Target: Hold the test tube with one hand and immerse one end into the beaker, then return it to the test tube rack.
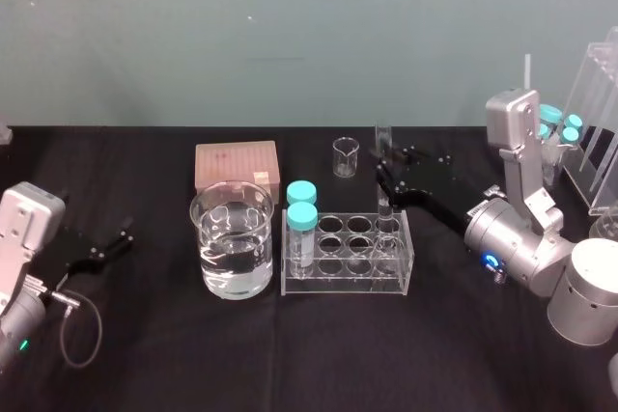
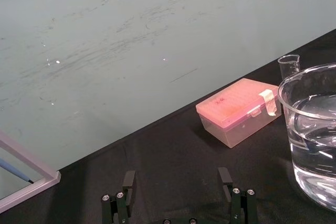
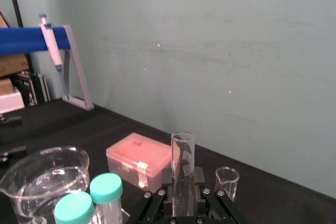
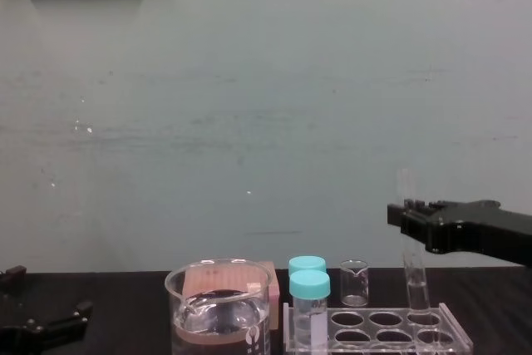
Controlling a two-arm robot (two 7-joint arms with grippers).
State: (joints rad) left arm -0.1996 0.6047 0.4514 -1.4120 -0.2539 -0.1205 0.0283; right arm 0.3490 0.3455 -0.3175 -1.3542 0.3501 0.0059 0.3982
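The test tube [image 1: 383,142] [image 4: 416,280] [image 3: 182,153] stands upright, its round lower end down inside a hole at the right end of the test tube rack [image 1: 407,238] [image 4: 391,332]. My right gripper [image 1: 384,173] [image 4: 406,215] [image 3: 182,190] is shut on the tube's upper part, reaching in from the right. The beaker [image 1: 232,238] [image 4: 218,309] [image 2: 315,129] [image 3: 44,177], partly filled with clear liquid, sits just left of the rack. My left gripper [image 1: 121,234] [image 2: 178,182] rests open and empty at the table's left edge.
Two teal-capped vials [image 1: 301,207] stand in the rack's left end. A pink tip box [image 1: 237,166] and a tiny clear beaker [image 1: 346,156] sit behind. A clear acrylic stand [image 1: 599,132] with more vials is at the far right, close to my right arm.
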